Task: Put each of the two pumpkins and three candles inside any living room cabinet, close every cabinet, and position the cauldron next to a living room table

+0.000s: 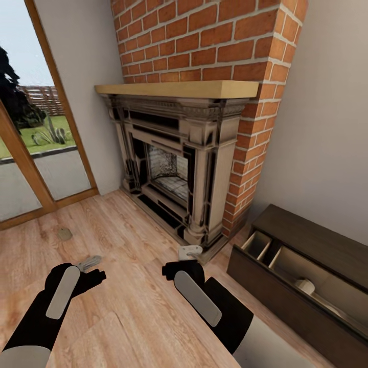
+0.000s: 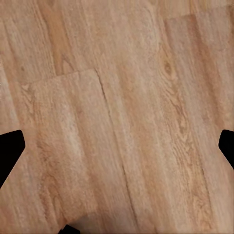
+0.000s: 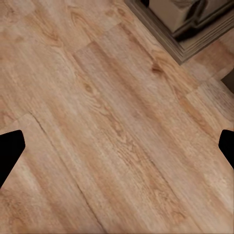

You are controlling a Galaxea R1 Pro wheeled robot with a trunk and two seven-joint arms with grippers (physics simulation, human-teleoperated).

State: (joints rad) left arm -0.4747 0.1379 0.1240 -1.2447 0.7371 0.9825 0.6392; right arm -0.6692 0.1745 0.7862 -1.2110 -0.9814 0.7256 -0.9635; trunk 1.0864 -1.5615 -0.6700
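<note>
One short beige-tan candle (image 1: 64, 234) lies on the plank floor near the glass door, a little beyond my left gripper (image 1: 90, 263). The dark-brown cabinet (image 1: 306, 240) stands along the right wall with its pull-out compartment (image 1: 286, 266) drawn open. A pale round thing (image 1: 305, 286) lies inside; I cannot tell whether it is a candle. My right gripper (image 1: 190, 251) hovers over the floor in front of the fireplace. Both wrist views show fingers spread wide over bare planks, left gripper (image 2: 117, 151) and right gripper (image 3: 117, 148) holding nothing. Pumpkins, cauldron and table are out of view.
The brick fireplace (image 1: 174, 168) with a wooden mantel (image 1: 179, 89) fills the middle ahead; its plinth corner (image 3: 180, 29) is close to my right gripper. The glass garden door (image 1: 36, 153) is at the left. Light wood floor (image 1: 128, 306) lies open under both arms.
</note>
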